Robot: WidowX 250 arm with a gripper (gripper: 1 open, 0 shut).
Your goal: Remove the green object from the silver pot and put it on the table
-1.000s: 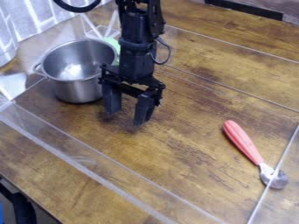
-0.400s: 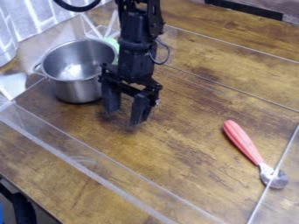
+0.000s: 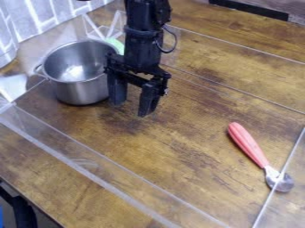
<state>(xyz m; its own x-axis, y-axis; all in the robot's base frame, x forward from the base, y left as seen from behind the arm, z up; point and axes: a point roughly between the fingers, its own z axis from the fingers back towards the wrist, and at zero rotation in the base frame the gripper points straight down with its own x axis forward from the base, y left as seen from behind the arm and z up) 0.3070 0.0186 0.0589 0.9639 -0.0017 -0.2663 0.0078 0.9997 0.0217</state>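
Best to lift well above the near rim of the silver pot point(image 3: 78, 71), at far left, then come straight down inside, gently; can make out the green object, at the pot's back rim, just left of the arm. Keep the jaws, apart just right of the pot, off the steel wall. Beneath, worn brown planks of the table point(image 3: 155, 169) under clear strips; far right, a red-handled tool point(image 3: 251, 147), best avoided.

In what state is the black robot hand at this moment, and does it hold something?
Black robot hand: open, fingers apart, nothing visible between them.
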